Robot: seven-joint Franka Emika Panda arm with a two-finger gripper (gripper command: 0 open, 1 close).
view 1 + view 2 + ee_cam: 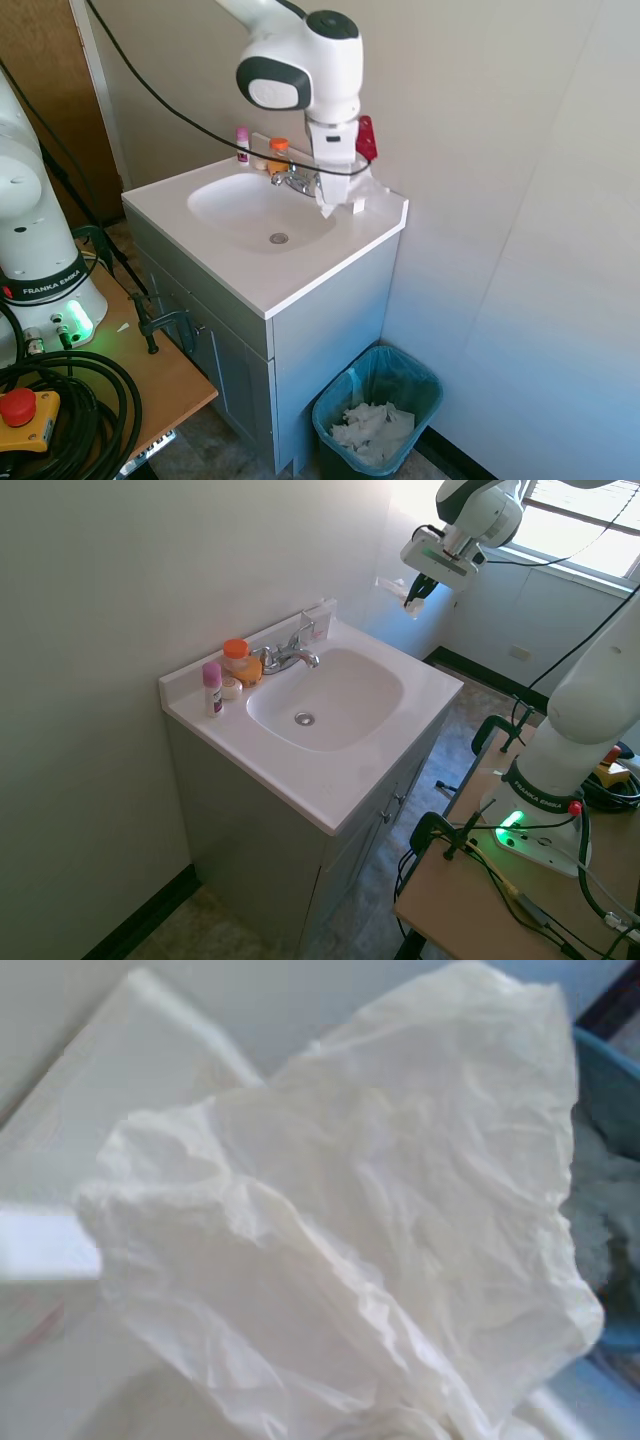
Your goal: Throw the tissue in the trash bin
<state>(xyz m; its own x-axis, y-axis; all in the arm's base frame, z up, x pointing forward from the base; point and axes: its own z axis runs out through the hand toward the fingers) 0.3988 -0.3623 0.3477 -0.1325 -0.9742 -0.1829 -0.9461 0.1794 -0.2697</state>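
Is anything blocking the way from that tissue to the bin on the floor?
Nothing visible does. The gripper holds the tissue above the vanity's back corner; the bin stands open on the floor beside the vanity, past the counter edge.

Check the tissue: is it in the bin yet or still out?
Still out. The tissue hangs from the gripper above the sink counter's corner; the trash bin sits on the floor below, holding only other crumpled paper.
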